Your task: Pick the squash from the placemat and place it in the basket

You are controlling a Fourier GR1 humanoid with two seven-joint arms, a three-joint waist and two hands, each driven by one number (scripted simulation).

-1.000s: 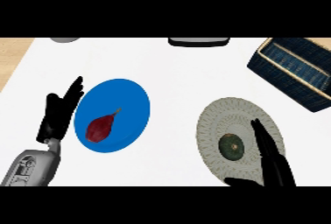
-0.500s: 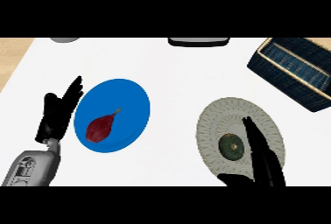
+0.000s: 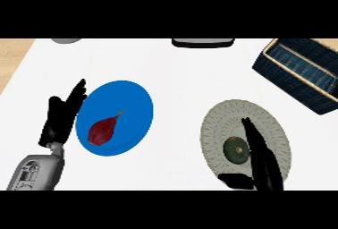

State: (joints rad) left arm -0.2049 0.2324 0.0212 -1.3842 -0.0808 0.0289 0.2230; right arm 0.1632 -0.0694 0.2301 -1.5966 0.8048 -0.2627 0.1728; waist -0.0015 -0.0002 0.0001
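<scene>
A dark green round squash (image 3: 234, 150) lies on the pale round placemat (image 3: 228, 116) at the right of the counter. My right hand (image 3: 260, 159) is open, its straight fingers lying over the placemat just right of the squash and touching or nearly touching it; its thumb shows below the squash. The dark blue woven basket (image 3: 300, 71) stands at the far right, apart from the hand. My left hand (image 3: 63, 116) rests open at the left, beside the blue plate.
A blue plate (image 3: 132, 100) holds a dark red, pointed vegetable (image 3: 104, 129). A dark object (image 3: 203, 42) and a grey object (image 3: 66, 40) sit at the counter's far edge. The wooden floor shows past the counter's left edge.
My right hand has slid left across the placemat, from its right side up to the squash. The left hand and the other objects have not moved.
</scene>
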